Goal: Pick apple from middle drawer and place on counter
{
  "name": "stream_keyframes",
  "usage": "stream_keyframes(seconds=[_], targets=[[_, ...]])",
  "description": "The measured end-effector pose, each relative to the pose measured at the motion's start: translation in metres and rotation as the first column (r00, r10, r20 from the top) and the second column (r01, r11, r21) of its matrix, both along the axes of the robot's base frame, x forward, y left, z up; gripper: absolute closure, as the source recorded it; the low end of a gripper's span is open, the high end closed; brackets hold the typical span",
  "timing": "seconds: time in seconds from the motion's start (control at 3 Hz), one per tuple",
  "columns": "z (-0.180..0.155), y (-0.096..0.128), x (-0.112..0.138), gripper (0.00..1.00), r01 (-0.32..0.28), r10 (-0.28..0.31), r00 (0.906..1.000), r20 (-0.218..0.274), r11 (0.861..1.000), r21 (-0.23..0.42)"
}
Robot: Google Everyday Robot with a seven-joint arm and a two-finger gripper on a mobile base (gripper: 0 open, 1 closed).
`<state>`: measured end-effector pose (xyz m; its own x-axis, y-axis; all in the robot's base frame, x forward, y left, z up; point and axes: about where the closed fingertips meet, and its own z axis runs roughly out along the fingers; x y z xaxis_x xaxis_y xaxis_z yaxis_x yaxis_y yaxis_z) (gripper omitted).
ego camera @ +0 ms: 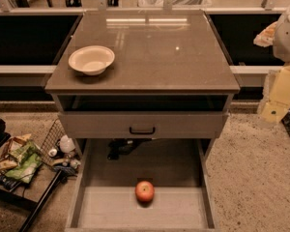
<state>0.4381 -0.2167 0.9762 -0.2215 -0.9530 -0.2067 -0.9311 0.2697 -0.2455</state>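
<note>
The apple (144,191), small and red with yellowish patches, sits on the pale floor of the open middle drawer (87,211), near the middle and slightly toward the front. The drawer is pulled out at the bottom of the cabinet. Above it is the glossy grey-brown counter (159,57). A white rounded body (287,33) shows at the right edge, level with the counter and far from the apple. The white body is my gripper. Nothing touches the apple.
A cream bowl (91,59) stands on the counter's left front. A shut grey drawer front with a black handle (142,129) overhangs the back of the open drawer, with a dark shape (120,148) under it. A wire basket and snack bags (19,158) lie left; my gripper's yellow fingers (280,95) right.
</note>
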Motion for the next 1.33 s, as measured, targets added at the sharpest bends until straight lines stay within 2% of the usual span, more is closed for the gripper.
stream_keyframes(seconds=[0.33,0.67,1.0,1.33], targets=[[0.0,0.0,0.0,0.0,0.0,0.0,1.0,0.0,1.0,0.0],[-0.016,-0.001,0.003,0.0,-0.01,0.009,0.9998,0.015,0.997,0.081],[-0.076,-0.003,0.012,0.0,-0.051,0.046,0.9986,0.027,0.965,0.256],[-0.132,0.006,0.039,0.0,-0.105,0.065,0.9926,0.103,0.885,0.453]])
